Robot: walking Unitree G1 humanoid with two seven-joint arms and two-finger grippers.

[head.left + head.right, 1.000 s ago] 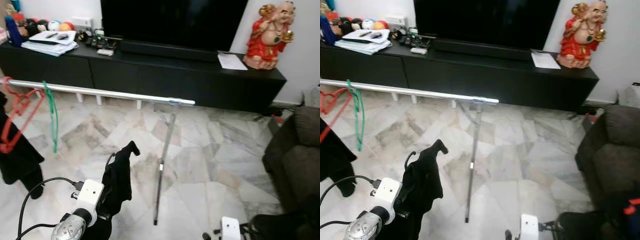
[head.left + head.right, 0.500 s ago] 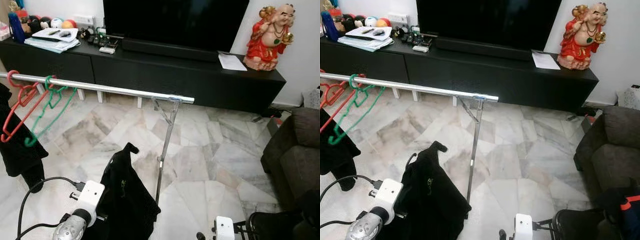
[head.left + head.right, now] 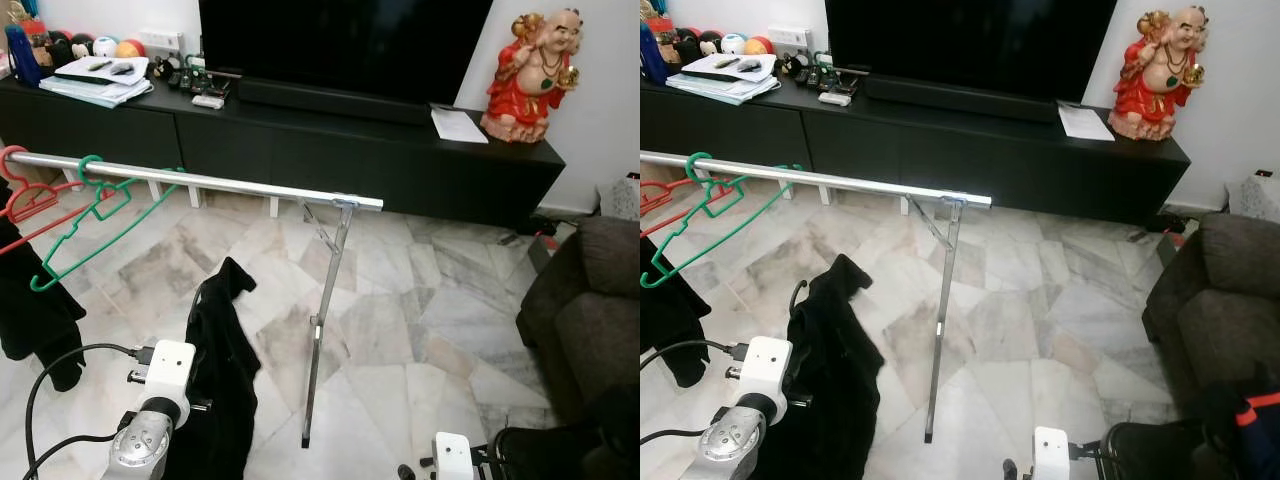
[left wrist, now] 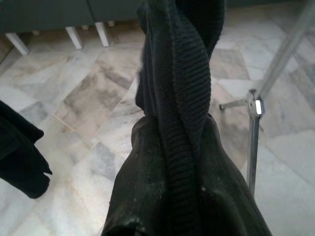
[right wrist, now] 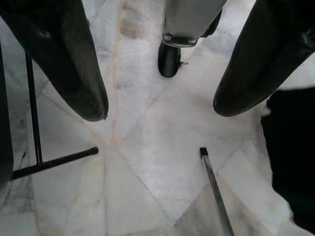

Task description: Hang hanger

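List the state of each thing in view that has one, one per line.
Left pincer: shut on black garment, held up below the rail.
Right pincer: open, empty, pointing at the floor.
Green hanger: hooked on silver rail, tilted.
Red hanger: hooked on the rail.
TV: off.

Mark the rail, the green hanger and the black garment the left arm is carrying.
rail [image 3: 220, 185], left eye view, middle of the silver bar.
green hanger [image 3: 92, 163], left eye view, its hook over the rail.
black garment [image 4: 179, 128], left wrist view, the twisted knit fold in the centre.
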